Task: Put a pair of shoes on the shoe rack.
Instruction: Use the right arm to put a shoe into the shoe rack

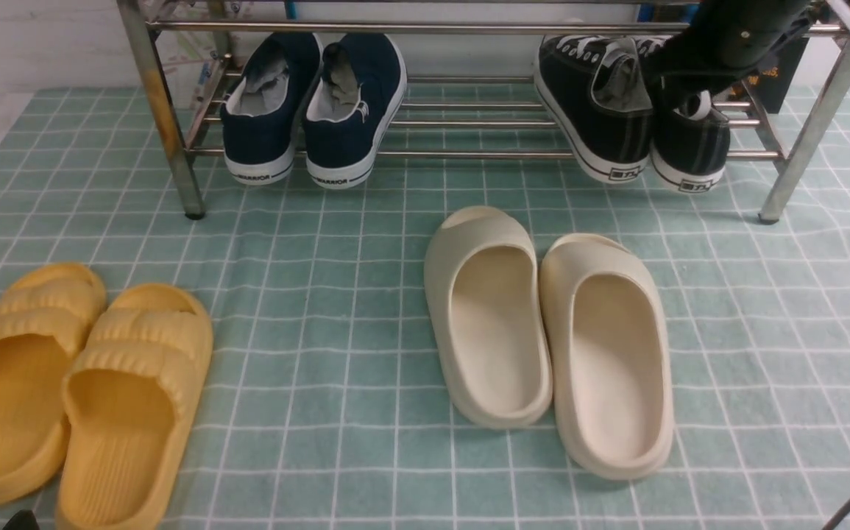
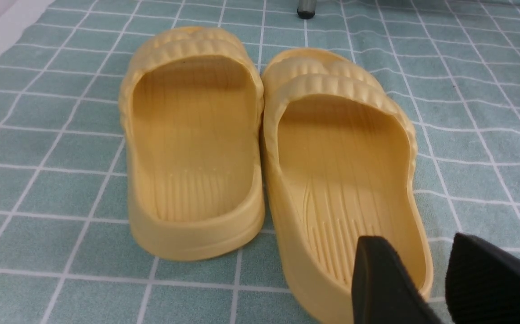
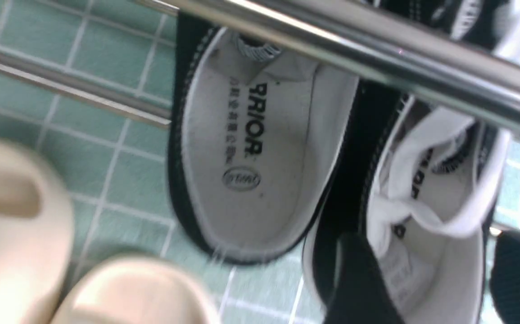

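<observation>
Both black sneakers rest heel-out on the lower bars of the steel shoe rack (image 1: 163, 118), at its right end: the left sneaker (image 1: 594, 103) and the right sneaker (image 1: 689, 143). My right arm (image 1: 726, 37) reaches in from above them. In the right wrist view the left sneaker (image 3: 250, 148) and right sneaker (image 3: 435, 202) show their grey linings under a rack bar (image 3: 377, 45). My right gripper (image 3: 440, 279) is open, its fingers wide apart on either side of the right sneaker's heel. My left gripper (image 2: 415, 243) hangs open over a yellow slide's heel, holding nothing.
Navy slip-on shoes (image 1: 314, 110) occupy the rack's left end. Cream slides (image 1: 550, 331) lie on the green checked cloth (image 1: 336, 309) in front of the rack, close below the sneakers. Yellow slides (image 1: 71, 390) lie at the front left.
</observation>
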